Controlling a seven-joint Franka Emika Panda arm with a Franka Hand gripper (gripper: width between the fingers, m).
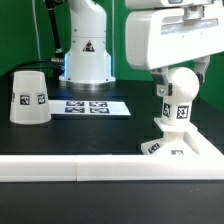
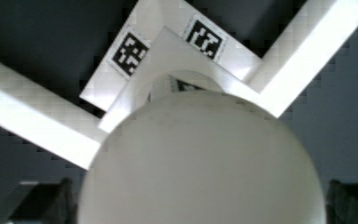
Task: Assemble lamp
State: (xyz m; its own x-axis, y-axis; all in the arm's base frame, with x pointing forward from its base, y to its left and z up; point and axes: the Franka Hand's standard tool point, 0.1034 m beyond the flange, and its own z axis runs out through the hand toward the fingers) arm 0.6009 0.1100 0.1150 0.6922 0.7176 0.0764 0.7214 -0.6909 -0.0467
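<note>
White bulb [image 1: 182, 100] between open fingers, on base [image 1: 172, 149] by rail [image 1: 60, 170], shade [image 1: 29, 97] apart

The bulb [image 1: 181, 88] looks like smooth white plastic with a soft sheen; the base [image 1: 176, 148] and shade [image 1: 30, 97] are matt white plastic with printed black-and-white tags; the table [image 1: 110, 135] is matt black; the marker board [image 1: 90, 105] looks papery and flat; the rail [image 1: 60, 170] is smooth and white.

Shade [image 1: 29, 97] at view's left, bulb [image 1: 180, 92] above base [image 1: 172, 148] at right
</note>
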